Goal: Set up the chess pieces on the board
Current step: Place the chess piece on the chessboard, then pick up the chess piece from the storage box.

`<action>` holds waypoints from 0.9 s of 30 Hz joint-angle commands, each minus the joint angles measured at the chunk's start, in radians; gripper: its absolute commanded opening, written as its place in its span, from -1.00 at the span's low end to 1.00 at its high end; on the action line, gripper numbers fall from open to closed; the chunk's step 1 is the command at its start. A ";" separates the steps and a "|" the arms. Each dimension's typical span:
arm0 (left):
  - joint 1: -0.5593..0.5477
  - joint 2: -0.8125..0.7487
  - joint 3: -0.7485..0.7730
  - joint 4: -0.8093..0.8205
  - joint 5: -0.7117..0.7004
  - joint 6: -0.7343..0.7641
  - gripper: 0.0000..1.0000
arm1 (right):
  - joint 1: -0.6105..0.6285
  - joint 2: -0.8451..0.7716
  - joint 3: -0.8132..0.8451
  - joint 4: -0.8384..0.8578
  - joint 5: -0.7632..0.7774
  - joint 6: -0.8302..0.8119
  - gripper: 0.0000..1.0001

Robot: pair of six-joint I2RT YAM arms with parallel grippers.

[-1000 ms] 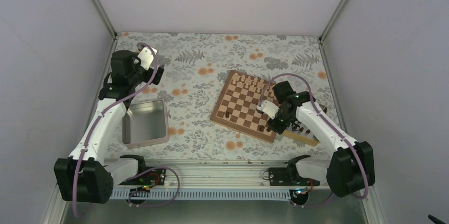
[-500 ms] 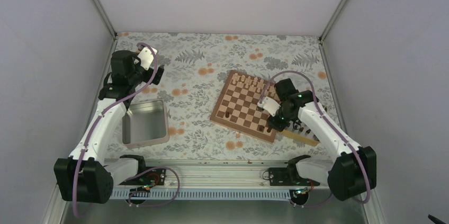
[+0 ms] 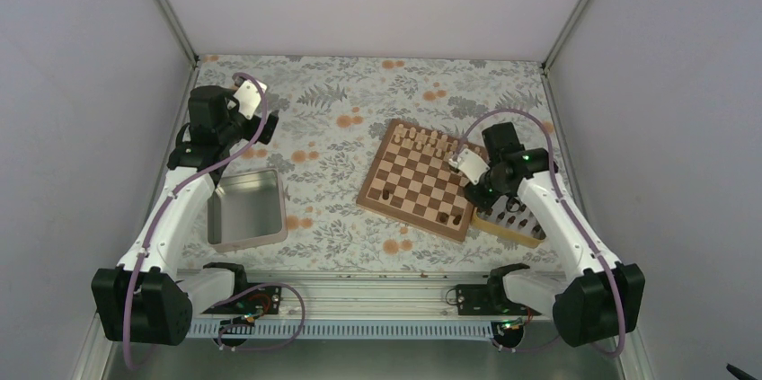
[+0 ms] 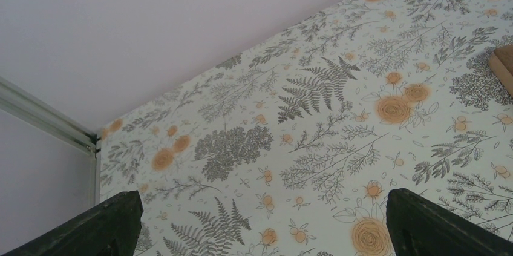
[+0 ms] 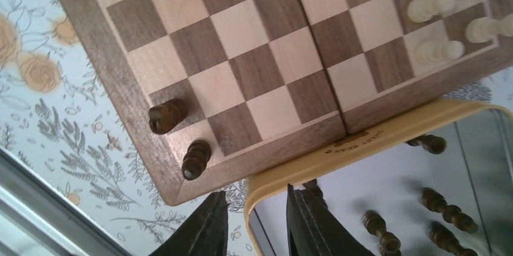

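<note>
The board (image 3: 422, 184) lies right of centre and fills the top of the right wrist view (image 5: 260, 56). Two dark chess pieces (image 5: 166, 115) stand at its near corner, and another dark piece (image 3: 386, 191) stands at its left edge. More dark pieces (image 5: 381, 229) lie in the light wooden tray (image 5: 375, 141) beside the board. My right gripper (image 3: 481, 200) hangs over the tray's corner (image 5: 254, 223), jaws narrowly apart and holding nothing. My left gripper (image 3: 270, 119) is wide open and empty over the patterned cloth at the far left (image 4: 264, 219).
Pale cream pieces (image 3: 420, 139) stand in rows on the board's far side (image 5: 432, 6). A grey metal tin (image 3: 247, 209) sits at the near left. The tray (image 3: 503, 225) touches the board's right edge. Walls enclose the table on three sides.
My right gripper has risen a little, with only a slight shift sideways, by the board's near corner and the tray. The left arm has not moved.
</note>
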 commanded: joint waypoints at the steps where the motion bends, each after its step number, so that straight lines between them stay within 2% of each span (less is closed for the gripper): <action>1: 0.005 -0.014 -0.016 0.016 0.013 0.000 1.00 | 0.001 0.021 -0.018 -0.048 -0.049 -0.050 -0.47; 8: 0.005 -0.007 -0.016 0.019 0.012 0.000 1.00 | 0.066 0.040 -0.094 -0.041 -0.036 -0.041 -0.51; 13: 0.005 -0.007 -0.016 0.018 0.010 0.000 1.00 | 0.078 0.043 -0.096 -0.029 -0.069 -0.045 -0.51; 17: 0.004 -0.007 -0.017 0.016 0.010 0.000 1.00 | 0.088 0.063 -0.129 0.005 -0.031 -0.031 -0.50; 27: 0.005 -0.007 -0.022 0.020 0.011 0.000 1.00 | 0.098 0.082 -0.130 0.032 -0.045 -0.027 -0.49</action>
